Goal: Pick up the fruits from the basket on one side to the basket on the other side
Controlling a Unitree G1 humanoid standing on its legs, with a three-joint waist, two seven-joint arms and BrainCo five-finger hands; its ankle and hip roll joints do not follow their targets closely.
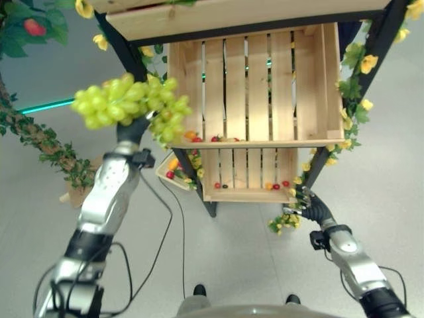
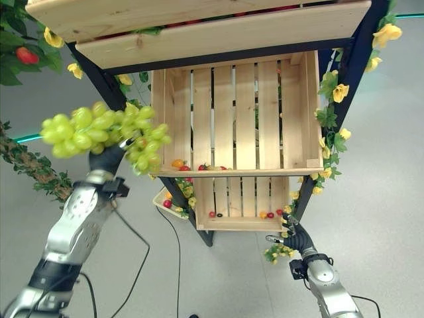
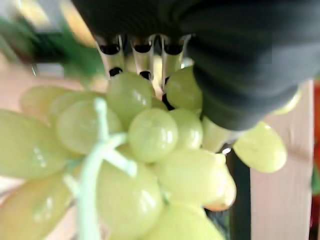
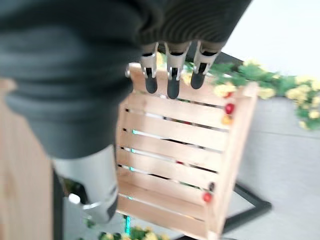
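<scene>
My left hand (image 1: 132,130) is raised to the left of the wooden stand, shut on a bunch of green grapes (image 1: 126,103). Up close the grapes (image 3: 150,135) bulge out past its fingers (image 3: 142,57). The bunch hangs by the front left corner of the upper slatted crate (image 1: 265,86), where small red and orange fruits (image 1: 193,136) lie along the front lip. A lower crate (image 1: 245,171) holds several small fruits (image 1: 275,186). My right hand (image 1: 311,207) is low by the lower crate's right corner, open, its fingers (image 4: 172,75) straight and holding nothing.
Black frame posts (image 1: 381,46) wrapped in leaves and yellow flowers (image 1: 368,63) flank the crates. A leafy vine (image 1: 40,139) with a red apple (image 1: 34,27) runs along the left. A small tray (image 1: 171,171) with fruit sits by the lower left post.
</scene>
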